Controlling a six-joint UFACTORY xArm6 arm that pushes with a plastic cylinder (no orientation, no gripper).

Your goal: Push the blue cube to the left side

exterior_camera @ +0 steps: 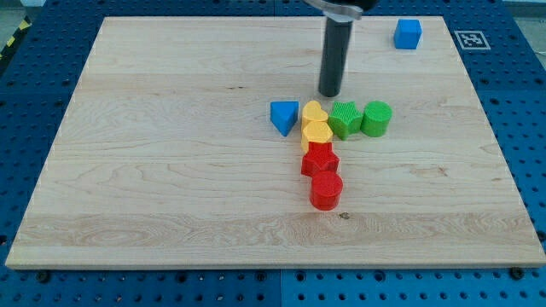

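The blue cube (408, 33) sits near the board's top right corner. My tip (330, 93) stands on the board in the middle, just above the yellow heart (314, 112) and the green star (345, 118). It touches no block and is far to the lower left of the blue cube.
A blue triangle (284, 116) lies left of the yellow heart. A second yellow block (316, 133), a red block (319, 159) and a red cylinder (326, 190) run downward. A green cylinder (376, 118) sits right of the star. The wooden board (153, 170) rests on a blue pegboard.
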